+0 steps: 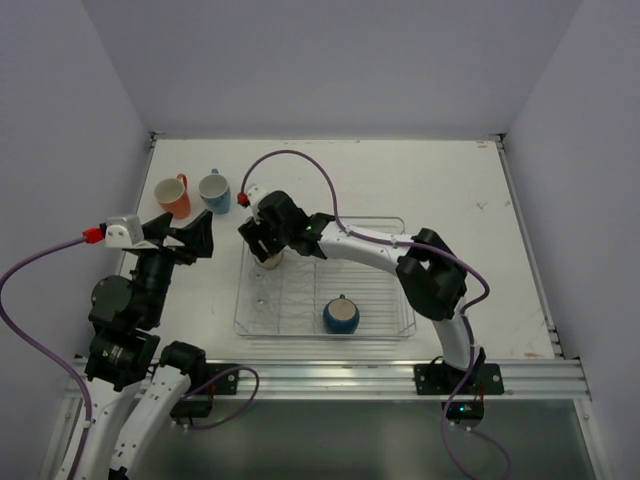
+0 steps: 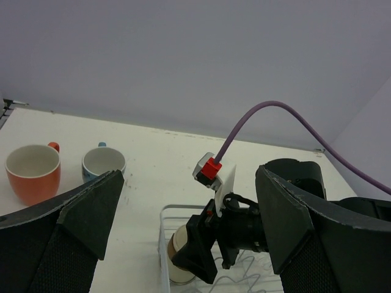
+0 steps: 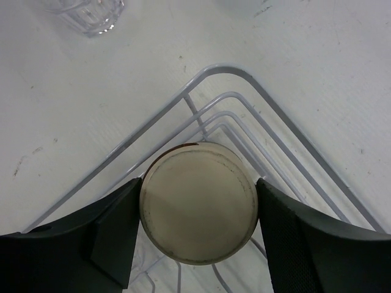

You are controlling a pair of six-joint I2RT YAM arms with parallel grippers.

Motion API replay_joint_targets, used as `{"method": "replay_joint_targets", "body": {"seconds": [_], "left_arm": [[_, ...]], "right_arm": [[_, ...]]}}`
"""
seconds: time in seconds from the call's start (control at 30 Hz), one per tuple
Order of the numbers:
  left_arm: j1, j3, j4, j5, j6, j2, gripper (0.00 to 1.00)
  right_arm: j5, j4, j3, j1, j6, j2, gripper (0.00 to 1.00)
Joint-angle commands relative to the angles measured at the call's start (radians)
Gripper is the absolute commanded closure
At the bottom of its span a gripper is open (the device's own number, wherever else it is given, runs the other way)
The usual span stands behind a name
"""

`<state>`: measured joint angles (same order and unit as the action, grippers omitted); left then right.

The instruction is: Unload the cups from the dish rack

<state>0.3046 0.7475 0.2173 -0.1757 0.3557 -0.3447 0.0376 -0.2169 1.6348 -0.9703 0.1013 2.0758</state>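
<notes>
Tan cup: in the far-left corner of the rack, with the rounded corner wires bending close around its far side.
Right jaws: one on each side of the tan cup, pressed against its wall and clamped on it.
Right arm: reaches across the rack from the near right, over its right rim.
Blue cup: in the rack by the near rim, about midway along it, well apart from the tan cup.
Rack edges: the left rim runs just beside the tan cup. Bare wire floor lies between the two cups and across the right half.
Tumbler: on the surface beyond the rack's corner, cut off by the top of the right wrist view.
Left jaws: wide apart, holding nothing, above the surface left of the rack.
Left arm: upright at the near left.
Orange mug, light blue mug: side by side with a narrow gap, near the far-left corner of the surface, well apart from the rack.
Open room: a broad stretch of surface between the rack's far rim and the far wall, and a strip to the rack's right.
Count: two cups and clear glasses in the rack, two mugs and one tumbler on the surface, two arms.
</notes>
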Motion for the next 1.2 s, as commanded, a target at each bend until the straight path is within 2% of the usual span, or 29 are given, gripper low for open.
{"method": "replay_joint_targets", "body": {"seconds": [0.0,0.2,0.43,0.6,0.73,0.8,0.93,0.97,1.07,1.17], "left_arm": [[0.007,-0.007,-0.033,-0.010,-0.015,-0.002,0.02],[0.007,-0.014,-0.047,0.015,-0.011,-0.017,0.02],[0.007,-0.027,-0.090,0.107,0.037,-0.059,0.02],[0.007,-0.013,-0.119,0.292,0.100,-0.145,0.05],[0.007,-0.008,-0.156,0.476,0.210,-0.238,0.07],[0.007,-0.019,-0.199,0.570,0.259,-0.283,0.09],[0.007,-0.074,-0.370,0.730,0.432,-0.344,0.11],[0.007,-0.089,-0.456,0.758,0.469,-0.373,0.12],[0.008,-0.155,-0.640,0.855,0.612,-0.437,0.15],[0.022,-0.175,-0.706,0.883,0.675,-0.488,0.18]], "right_arm": [[0.024,0.074,-0.030,-0.008,0.014,-0.072,0.46],[-0.016,0.194,-0.118,-0.008,0.130,-0.225,0.50],[0.056,0.313,-0.263,-0.008,0.196,-0.465,0.52],[0.068,0.389,-0.430,0.019,0.282,-0.637,0.52],[-0.030,0.508,-0.593,0.091,0.453,-0.785,0.54],[-0.111,0.568,-0.683,0.154,0.545,-0.873,0.54],[-0.241,0.637,-0.812,0.245,0.647,-0.991,0.55],[-0.267,0.643,-0.844,0.261,0.658,-1.009,0.55],[-0.286,0.668,-0.892,0.269,0.683,-1.060,0.55],[-0.288,0.686,-0.929,0.272,0.696,-1.096,0.55]]}}
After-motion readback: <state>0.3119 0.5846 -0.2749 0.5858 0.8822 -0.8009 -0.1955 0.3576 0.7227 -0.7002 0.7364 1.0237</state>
